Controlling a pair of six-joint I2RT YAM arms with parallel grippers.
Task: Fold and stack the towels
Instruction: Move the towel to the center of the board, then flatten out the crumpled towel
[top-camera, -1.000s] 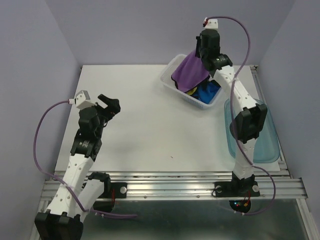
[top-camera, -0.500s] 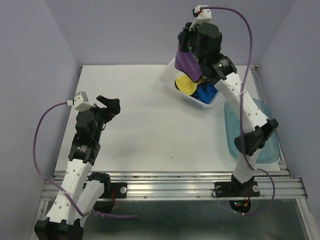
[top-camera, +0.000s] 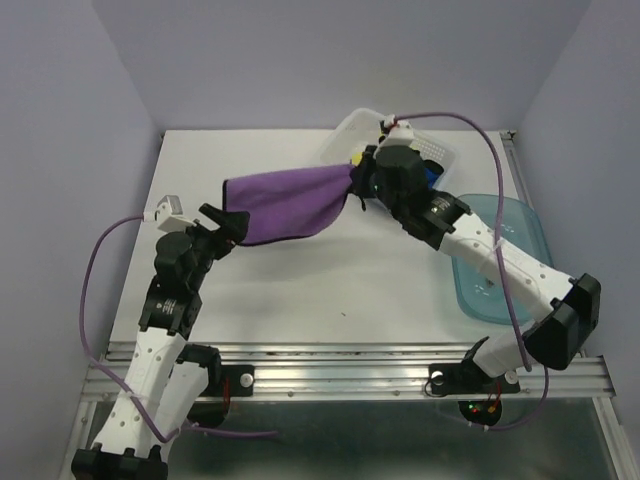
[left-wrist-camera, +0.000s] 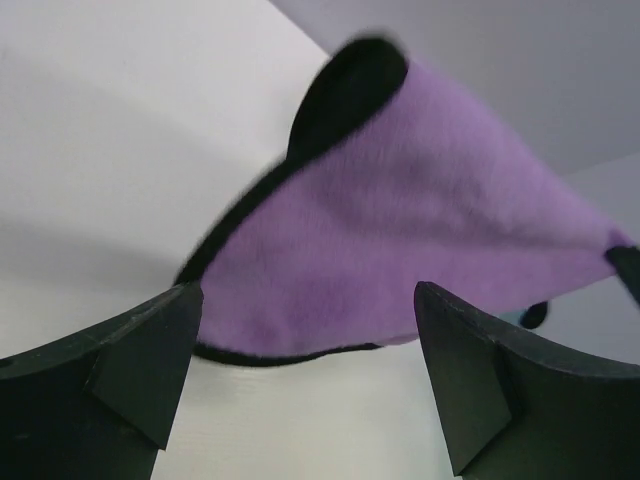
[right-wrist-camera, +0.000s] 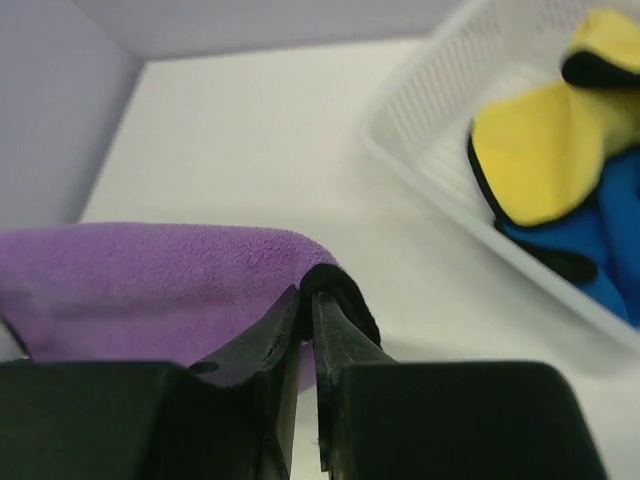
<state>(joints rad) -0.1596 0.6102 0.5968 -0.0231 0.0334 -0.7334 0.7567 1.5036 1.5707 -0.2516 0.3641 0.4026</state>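
Note:
My right gripper (top-camera: 358, 187) is shut on the dark-edged corner of a purple towel (top-camera: 285, 203) and holds it in the air, spread leftward over the table. In the right wrist view the towel (right-wrist-camera: 150, 270) is pinched between my fingers (right-wrist-camera: 308, 300). My left gripper (top-camera: 228, 219) is open and empty, just under the towel's left end; in its wrist view the towel (left-wrist-camera: 420, 260) hangs ahead of the open jaws. Yellow (right-wrist-camera: 535, 150) and blue (right-wrist-camera: 600, 250) towels lie in the white basket (right-wrist-camera: 420, 150).
The white perforated basket (top-camera: 345, 130) stands at the back right, partly hidden by my right arm. A translucent blue-green tray (top-camera: 510, 260) lies on the right side. The white table (top-camera: 320, 290) spreads in front of both arms.
My right gripper has pulled the purple towel out of the basket and swung it left over the table. The towel has spread toward my left gripper, which moved slightly.

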